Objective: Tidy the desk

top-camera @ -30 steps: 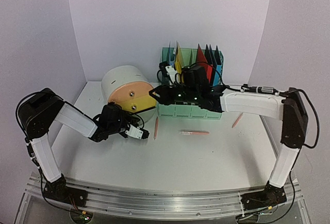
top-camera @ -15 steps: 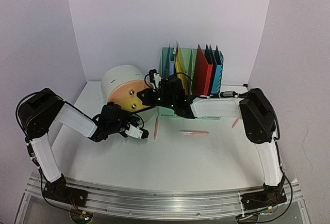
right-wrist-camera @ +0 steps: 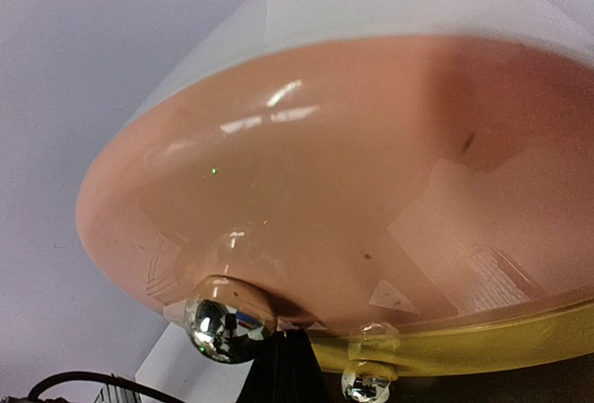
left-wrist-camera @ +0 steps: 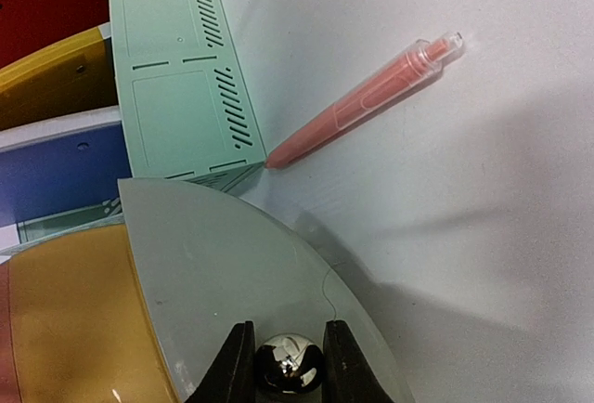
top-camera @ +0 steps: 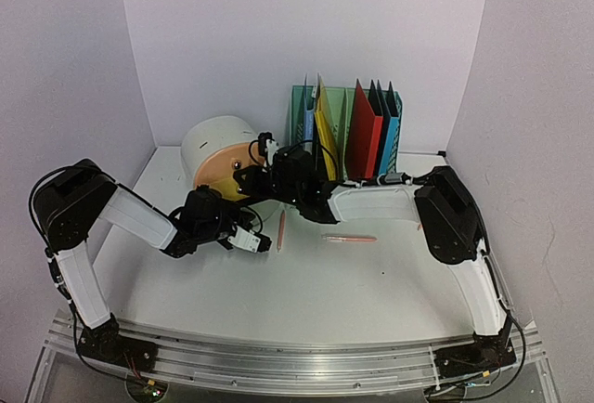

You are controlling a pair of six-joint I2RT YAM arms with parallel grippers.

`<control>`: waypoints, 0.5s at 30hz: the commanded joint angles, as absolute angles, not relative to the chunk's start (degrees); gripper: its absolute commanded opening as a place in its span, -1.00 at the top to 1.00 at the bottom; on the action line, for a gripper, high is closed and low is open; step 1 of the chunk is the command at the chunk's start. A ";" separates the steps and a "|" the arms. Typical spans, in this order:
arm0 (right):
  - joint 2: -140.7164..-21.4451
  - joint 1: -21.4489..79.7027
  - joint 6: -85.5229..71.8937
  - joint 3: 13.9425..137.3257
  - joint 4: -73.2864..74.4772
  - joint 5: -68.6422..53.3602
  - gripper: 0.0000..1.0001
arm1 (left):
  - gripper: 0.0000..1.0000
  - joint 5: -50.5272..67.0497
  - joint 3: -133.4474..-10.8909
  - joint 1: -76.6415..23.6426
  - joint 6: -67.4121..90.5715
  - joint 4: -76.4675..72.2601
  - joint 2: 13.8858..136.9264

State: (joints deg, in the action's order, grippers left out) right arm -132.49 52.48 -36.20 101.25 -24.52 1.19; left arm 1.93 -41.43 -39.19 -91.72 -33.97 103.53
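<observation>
Desk lies white across the top view, with its rail in front and lilac walls around it. At the back we see a round drawer unit and, just right of it, a green rack of upright folders. A pen and a second pen lie on the desk in front of them. The left gripper sits low just left of the pen, too small here for us to read. The right arm crosses in front of the rack and hides its lower part. The right gripper is a dark mass against the orange front, and we cannot tell how its jaws stand. In the left wrist view, the fingers, cut off by the bottom edge, press on both sides of a silver knob on a grey curved panel. Beside it a yellow front runs out of frame. The pen's tip meets the rack's corner. In the right wrist view the orange front fills the frame. A second knob sits at its lower edge, and a third knob is half cut off below. Only a dark wedge of the gripper shows between them, so again we cannot tell its state.
</observation>
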 commanded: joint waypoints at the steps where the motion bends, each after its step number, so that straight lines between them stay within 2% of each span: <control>1: -133.33 52.02 -37.46 103.73 -29.07 5.56 1.00 | 0.95 2.82 -41.10 -42.10 -86.80 -29.15 101.94; 5: -133.18 52.09 -38.18 102.85 -29.36 5.40 1.00 | 0.95 -1.55 -43.46 -44.21 -77.23 -20.92 100.56; 15: -131.09 52.11 -37.36 99.82 -29.94 5.48 1.00 | 0.94 -4.39 -43.83 -47.63 -70.55 -14.58 98.78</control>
